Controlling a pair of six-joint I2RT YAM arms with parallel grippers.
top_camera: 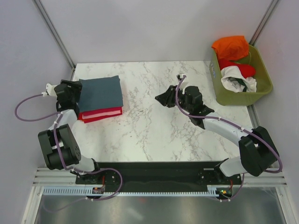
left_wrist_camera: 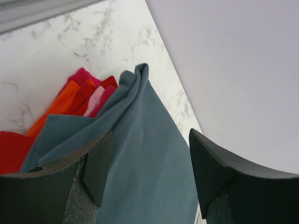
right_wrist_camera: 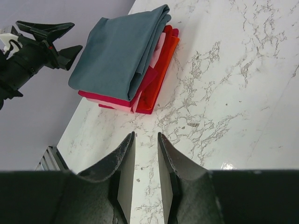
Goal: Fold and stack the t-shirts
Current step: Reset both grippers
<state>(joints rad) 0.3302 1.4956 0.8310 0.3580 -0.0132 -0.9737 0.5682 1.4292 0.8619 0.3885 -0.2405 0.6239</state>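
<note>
A folded slate blue-grey t-shirt [top_camera: 100,92] tops a stack at the table's left edge, with a crimson red t-shirt [top_camera: 102,113] folded beneath it. The right wrist view shows the same blue-grey tee [right_wrist_camera: 121,51] over red and orange layers [right_wrist_camera: 156,77]. My left gripper [top_camera: 78,93] is open at the stack's left side, jaws straddling the blue-grey cloth [left_wrist_camera: 145,158] without pinching it. My right gripper [top_camera: 162,99] hovers over bare marble mid-table, its jaws [right_wrist_camera: 145,140] a narrow gap apart with nothing between them.
An olive-green basket [top_camera: 264,86] sits at the back right, holding an orange tee [top_camera: 231,46], a red one [top_camera: 244,69] and a white one [top_camera: 238,80]. Grey walls close in left and rear. The left gripper [right_wrist_camera: 74,36] shows in the right wrist view.
</note>
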